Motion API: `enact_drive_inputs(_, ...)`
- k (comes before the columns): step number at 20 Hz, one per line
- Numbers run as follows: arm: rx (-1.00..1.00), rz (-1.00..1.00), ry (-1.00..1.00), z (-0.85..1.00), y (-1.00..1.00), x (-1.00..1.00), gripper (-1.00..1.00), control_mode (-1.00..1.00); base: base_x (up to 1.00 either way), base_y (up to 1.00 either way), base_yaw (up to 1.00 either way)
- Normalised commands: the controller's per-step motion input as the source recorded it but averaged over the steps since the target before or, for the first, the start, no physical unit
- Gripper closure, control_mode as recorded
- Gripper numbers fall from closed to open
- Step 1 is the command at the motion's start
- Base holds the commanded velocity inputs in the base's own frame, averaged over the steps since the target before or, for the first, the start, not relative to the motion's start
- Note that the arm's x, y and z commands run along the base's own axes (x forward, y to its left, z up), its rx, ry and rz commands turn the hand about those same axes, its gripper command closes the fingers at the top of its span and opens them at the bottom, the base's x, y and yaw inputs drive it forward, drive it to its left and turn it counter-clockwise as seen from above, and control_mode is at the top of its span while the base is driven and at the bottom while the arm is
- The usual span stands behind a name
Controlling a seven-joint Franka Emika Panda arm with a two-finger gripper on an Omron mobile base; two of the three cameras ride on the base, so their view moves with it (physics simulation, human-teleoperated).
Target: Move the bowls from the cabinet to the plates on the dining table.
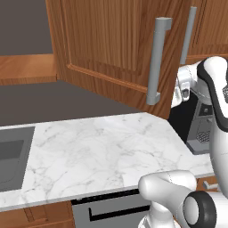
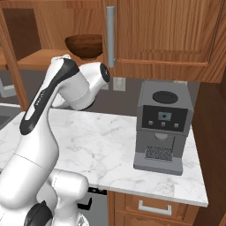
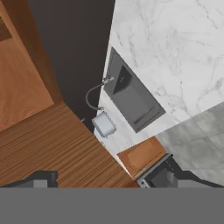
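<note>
The wall cabinet (image 2: 167, 35) of warm brown wood spans the top of both base views; its panelled door (image 1: 111, 49) stands swung open over the counter, carrying a long grey bar handle (image 1: 156, 60), with a second bar handle (image 1: 189, 29) just behind it. Below runs the white grey-veined marble counter (image 1: 98, 156), with a grey sink basin (image 1: 11, 158) set into its left end in the left base view. The white arm (image 2: 48, 114) rises from the base and bends up toward the cabinet's open bay. On the counter's right part stands the grey and black coffee machine (image 2: 162, 128), well apart from the arm. Inside the open bay, the dark brown wooden bowl (image 2: 84, 46) sits upright on the wooden shelf (image 2: 39, 57), just left of the bar handle in the right base view and above the arm's upper joint. The hand view looks down past the wooden shelf edge (image 3: 57, 144) to the sink (image 3: 131, 98) with its curved faucet (image 3: 94, 94). The gripper (image 3: 103, 183) shows as two dark fingertips (image 3: 41, 178) at the bottom of that view, spread as wide as they go and holding nothing.
</note>
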Motion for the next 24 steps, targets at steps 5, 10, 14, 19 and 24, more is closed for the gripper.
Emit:
enact_drive_inputs(5,0.12,0.12,0.17,0.00,0.41,-0.03,-1.00,-1.00,0.00,0.00,0.00)
enact_drive_inputs(10,0.10,0.09,0.06,0.00,0.46,-0.31,-1.00,-1.00,0.00,0.00,0.00)
enact_drive_inputs(14,0.08,0.05,0.01,-0.01,0.56,-0.47,-1.00,-1.00,0.00,0.00,0.00)
enact_drive_inputs(19,0.07,0.02,0.00,-0.03,0.64,-0.48,-1.00,-1.00,0.00,0.00,0.00)
enact_drive_inputs(24,0.06,0.00,0.00,-0.06,0.66,-0.22,-1.00,-1.00,0.00,0.00,0.00)
